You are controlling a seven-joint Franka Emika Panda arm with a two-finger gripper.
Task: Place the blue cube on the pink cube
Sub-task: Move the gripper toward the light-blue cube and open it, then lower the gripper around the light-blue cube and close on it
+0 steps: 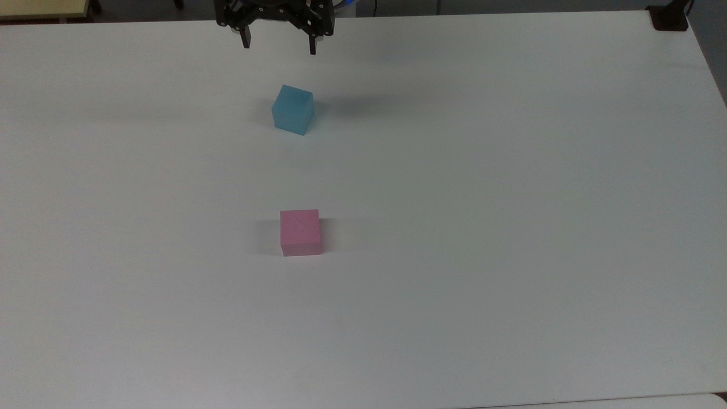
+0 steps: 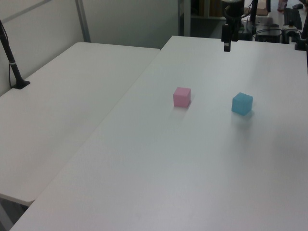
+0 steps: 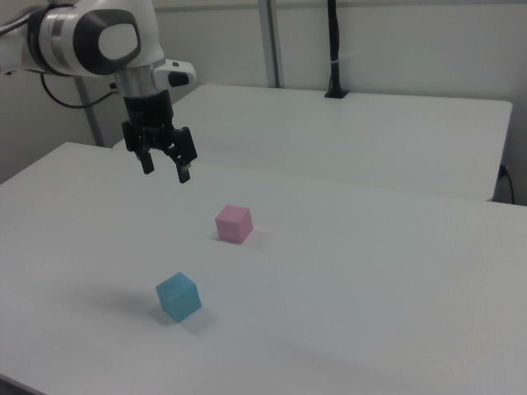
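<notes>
Cubes sit on the white table [image 1: 511, 227]. In the top view, the blue cube [image 1: 293, 109] is upper middle, well apart from the pink cube [image 1: 300, 232] at center. Above, the gripper [image 1: 278, 44] hangs with jaws wide, holding nothing.

Blue cube [image 1: 292, 109] behind pink cube [image 1: 300, 232]

On the white table [image 2: 192, 159], the pink cube [image 2: 182, 96] sits apart from the blue cube [image 2: 242, 104].
</notes>
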